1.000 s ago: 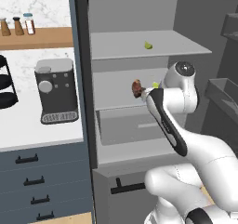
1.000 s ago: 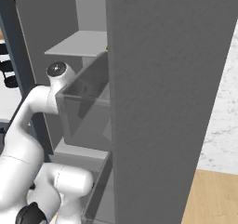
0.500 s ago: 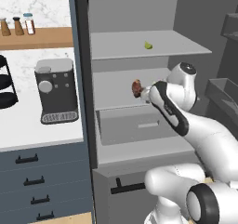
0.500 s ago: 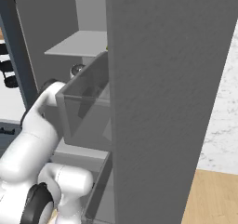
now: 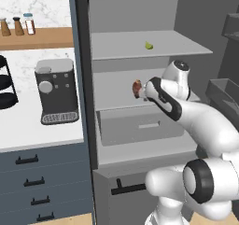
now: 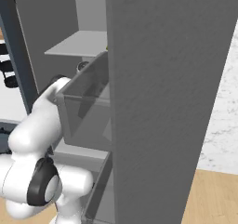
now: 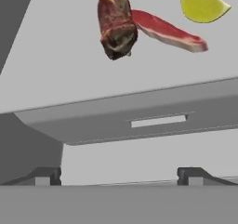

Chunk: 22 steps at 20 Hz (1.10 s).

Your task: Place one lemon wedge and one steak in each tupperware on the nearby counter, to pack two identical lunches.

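On the fridge's middle shelf, two steaks lie side by side: a brown one [image 7: 116,23] on the left and a flatter red one [image 7: 169,31] on the right. A yellow-green lemon wedge [image 7: 202,4] sits just beyond the red steak. My gripper [image 7: 118,176] is open, its fingertips [image 7: 46,175] apart and short of the steaks, holding nothing. In the left base view the gripper [image 5: 143,92] is right beside the steak [image 5: 137,87]. Another lemon wedge [image 5: 148,45] rests on the upper shelf. The white counter [image 5: 28,126] lies to the left. The tupperware is out of view.
A grey fridge drawer [image 5: 140,126] sits under the middle shelf, just below my hand. The open fridge door [image 6: 162,102] with its translucent bin [image 6: 83,111] stands close on the right. A coffee machine [image 5: 56,91] stands on the counter, with spice bottles [image 5: 18,25] above it.
The arm has folded in closer to the fridge and its elbow has shifted. The hand stays beside the steaks with the jaws open. The food has not moved.
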Motion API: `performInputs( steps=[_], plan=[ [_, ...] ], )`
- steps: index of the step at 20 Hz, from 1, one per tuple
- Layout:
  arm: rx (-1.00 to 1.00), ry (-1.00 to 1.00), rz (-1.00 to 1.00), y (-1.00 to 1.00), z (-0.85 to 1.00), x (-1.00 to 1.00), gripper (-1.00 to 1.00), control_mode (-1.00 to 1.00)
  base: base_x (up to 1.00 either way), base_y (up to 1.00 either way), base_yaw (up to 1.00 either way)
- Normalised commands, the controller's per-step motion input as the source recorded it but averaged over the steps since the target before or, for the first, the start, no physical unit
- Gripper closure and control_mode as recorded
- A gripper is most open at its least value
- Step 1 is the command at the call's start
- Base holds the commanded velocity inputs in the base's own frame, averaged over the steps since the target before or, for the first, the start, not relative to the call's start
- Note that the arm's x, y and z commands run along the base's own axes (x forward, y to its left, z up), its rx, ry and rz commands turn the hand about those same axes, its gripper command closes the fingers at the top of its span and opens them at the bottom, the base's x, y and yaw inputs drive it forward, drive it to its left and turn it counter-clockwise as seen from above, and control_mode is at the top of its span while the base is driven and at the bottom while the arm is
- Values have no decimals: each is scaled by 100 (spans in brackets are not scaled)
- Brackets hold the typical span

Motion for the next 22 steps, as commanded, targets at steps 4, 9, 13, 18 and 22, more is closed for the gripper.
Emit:
performInputs(
  steps=[4,9,13,18,22],
  plan=[
    [0,1,0,0,-12,42,-100,-100,0,0,0],
    [0,1,0,10,-16,60,-100,-100,0,0,0],
    [0,0,0,5,-18,53,-100,-100,0,0,0],
    [0,0,0,0,-18,46,-100,-100,0,0,0],
    [0,0,-1,0,-18,58,-100,-100,0,0,0]
  ],
)
